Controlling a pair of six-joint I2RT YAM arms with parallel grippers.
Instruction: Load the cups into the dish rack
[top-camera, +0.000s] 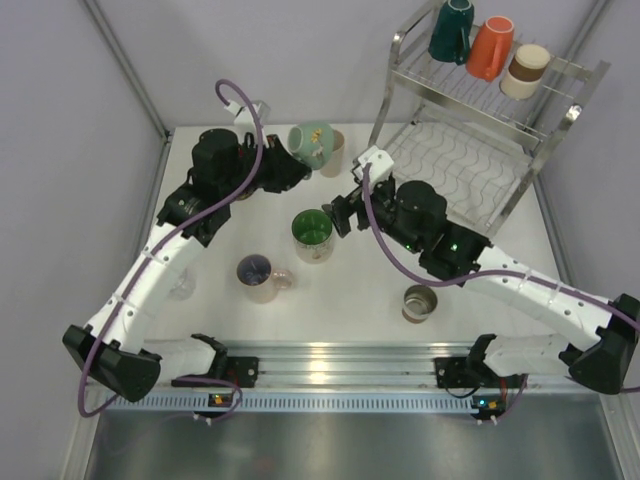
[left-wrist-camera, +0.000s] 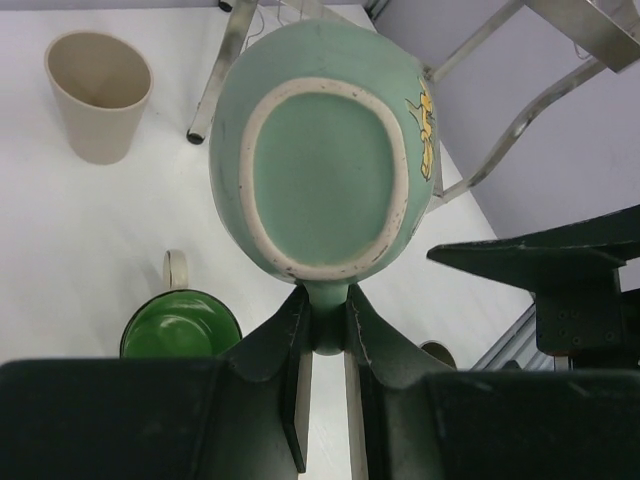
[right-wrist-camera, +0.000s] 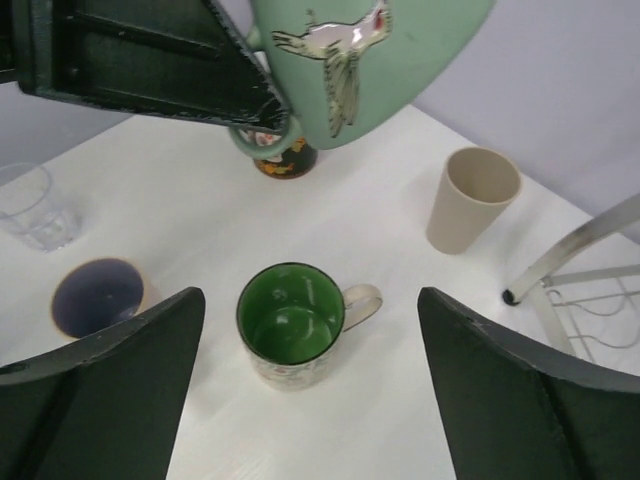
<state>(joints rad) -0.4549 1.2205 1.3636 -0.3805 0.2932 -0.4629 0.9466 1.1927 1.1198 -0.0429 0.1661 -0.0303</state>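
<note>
The dish rack (top-camera: 455, 175) holds three cups (top-camera: 490, 47) on top.

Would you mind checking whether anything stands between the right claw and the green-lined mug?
Nothing visible does: the green-lined mug is in plain view far below the right claw; the mint cup is held close ahead of that claw, in the left claw.

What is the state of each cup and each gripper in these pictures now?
left gripper: shut on mint mug's handle
mint mug: lifted, tilted
right gripper: open, aimed at mint mug
green-lined mug: upright on table
beige cup: upright
pinkish mug: upright
steel cup: upright
teal cup: on dish rack's top shelf
orange cup: same shelf
white-and-brown cup: same shelf
</note>
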